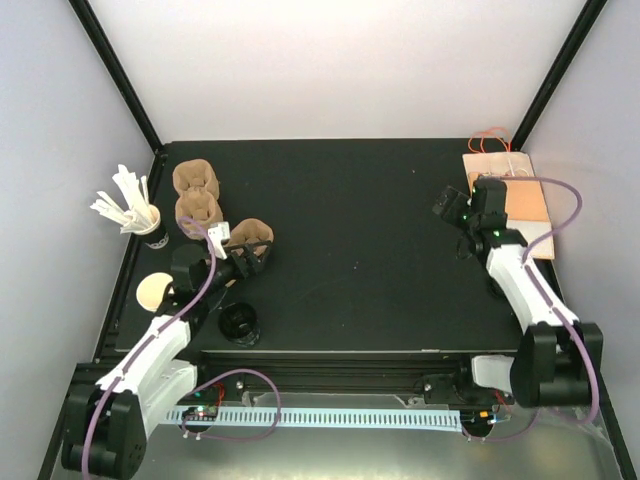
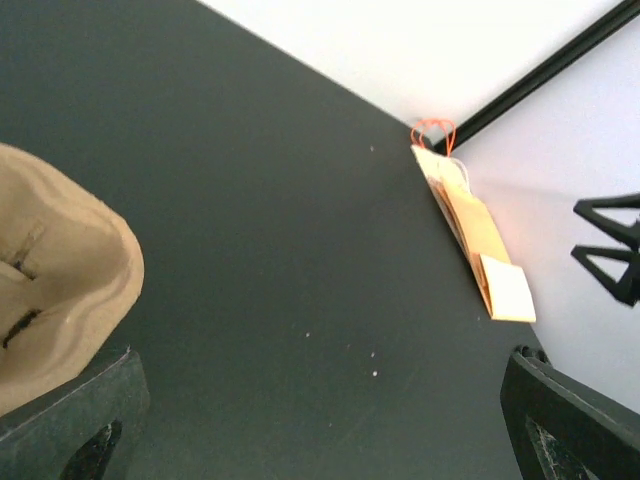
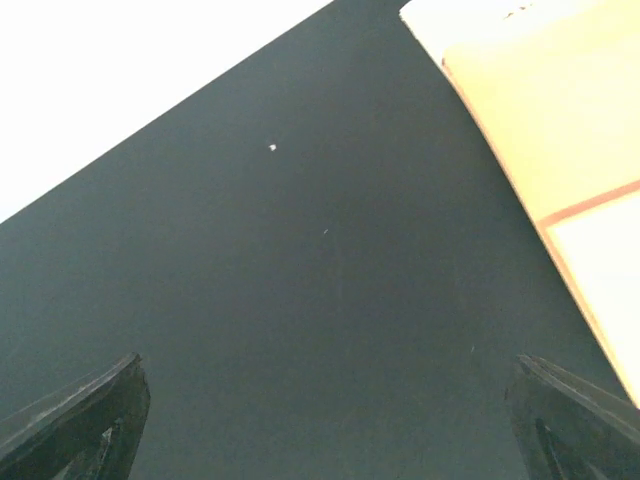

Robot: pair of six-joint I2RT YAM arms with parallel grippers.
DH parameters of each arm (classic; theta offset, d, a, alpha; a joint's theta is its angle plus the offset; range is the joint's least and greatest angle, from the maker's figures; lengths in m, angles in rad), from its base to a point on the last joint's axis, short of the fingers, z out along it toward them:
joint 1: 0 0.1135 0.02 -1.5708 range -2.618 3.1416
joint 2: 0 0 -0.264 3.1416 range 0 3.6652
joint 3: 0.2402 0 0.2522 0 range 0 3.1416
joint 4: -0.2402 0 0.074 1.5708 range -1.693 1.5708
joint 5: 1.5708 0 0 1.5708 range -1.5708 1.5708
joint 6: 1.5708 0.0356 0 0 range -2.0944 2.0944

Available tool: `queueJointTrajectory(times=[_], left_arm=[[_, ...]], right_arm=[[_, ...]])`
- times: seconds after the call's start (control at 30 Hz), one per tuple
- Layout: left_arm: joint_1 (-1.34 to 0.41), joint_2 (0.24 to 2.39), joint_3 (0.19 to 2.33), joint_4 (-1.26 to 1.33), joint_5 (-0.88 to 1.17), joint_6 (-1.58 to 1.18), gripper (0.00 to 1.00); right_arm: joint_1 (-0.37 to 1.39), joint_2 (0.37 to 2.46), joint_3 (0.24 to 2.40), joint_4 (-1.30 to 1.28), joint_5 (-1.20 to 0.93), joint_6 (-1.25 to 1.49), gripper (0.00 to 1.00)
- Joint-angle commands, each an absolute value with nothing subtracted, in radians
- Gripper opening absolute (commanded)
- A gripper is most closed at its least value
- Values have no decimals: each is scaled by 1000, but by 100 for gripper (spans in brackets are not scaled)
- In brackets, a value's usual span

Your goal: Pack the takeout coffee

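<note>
1. Nearest the arm bases, a dark round cup [image 1: 240, 323] sits on the table [image 1: 360, 270], just beside the left arm. I can't tell whether it has a lid or anything in it. A swing of that arm's elbow could clip it and tip it over.
2. A pale disc [image 1: 152, 290], perhaps a lid, lies just left of the same arm and is partly hidden under it. A sweep could push it off the table edge.
3. The left gripper [image 1: 248, 258] has its jaws wide apart and holds nothing. One finger [image 2: 70, 420] is just beside the nearest carrier [image 1: 255, 232]. Closing from here, I'd guess it pinches only a rim corner. The soft pulp could then crumple or slide away rather than lift.
4. One more carrier sits close behind it, toward the far left. Dragging the first might jostle it.
5. The stirrers [image 1: 128, 205] stand fanned in a holder at the left edge and look top-heavy. A bump would scatter them.
6. Across the table, the right gripper [image 1: 452, 208] is also spread wide and empty, hanging near the bag's edge.
7. At the far right, the bag [image 1: 510, 195] lies flat and unopened, well apart from the cup and carriers. Thin paper lying flat gives the fingers little to catch, so they may scrape or tear it. Nothing can be packed until it stands open.
</note>
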State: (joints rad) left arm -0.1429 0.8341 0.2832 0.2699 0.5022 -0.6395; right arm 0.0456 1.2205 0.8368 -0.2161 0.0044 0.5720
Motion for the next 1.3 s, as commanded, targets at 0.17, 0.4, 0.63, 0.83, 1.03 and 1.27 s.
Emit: queueJointTrajectory(times=[0.17, 0.4, 0.63, 0.83, 1.03, 1.27], left_arm=[[-175, 942, 347, 341, 561, -563, 99], [-223, 962, 297, 427, 579, -530, 99], [-262, 994, 304, 452, 592, -525, 99], [-267, 1005, 307, 457, 596, -522, 99], [-268, 1001, 305, 454, 594, -511, 99], [-268, 998, 305, 451, 590, -503, 99]], right_arm=[[51, 1624, 1246, -504, 306, 399, 100], [50, 1911, 1504, -739, 534, 335, 97], [60, 2079, 1630, -841, 683, 293, 88], [77, 2209, 1723, -922, 852, 290, 82], [78, 2314, 1834, -964, 932, 276, 75], [78, 2423, 1970, -981, 943, 229, 72]])
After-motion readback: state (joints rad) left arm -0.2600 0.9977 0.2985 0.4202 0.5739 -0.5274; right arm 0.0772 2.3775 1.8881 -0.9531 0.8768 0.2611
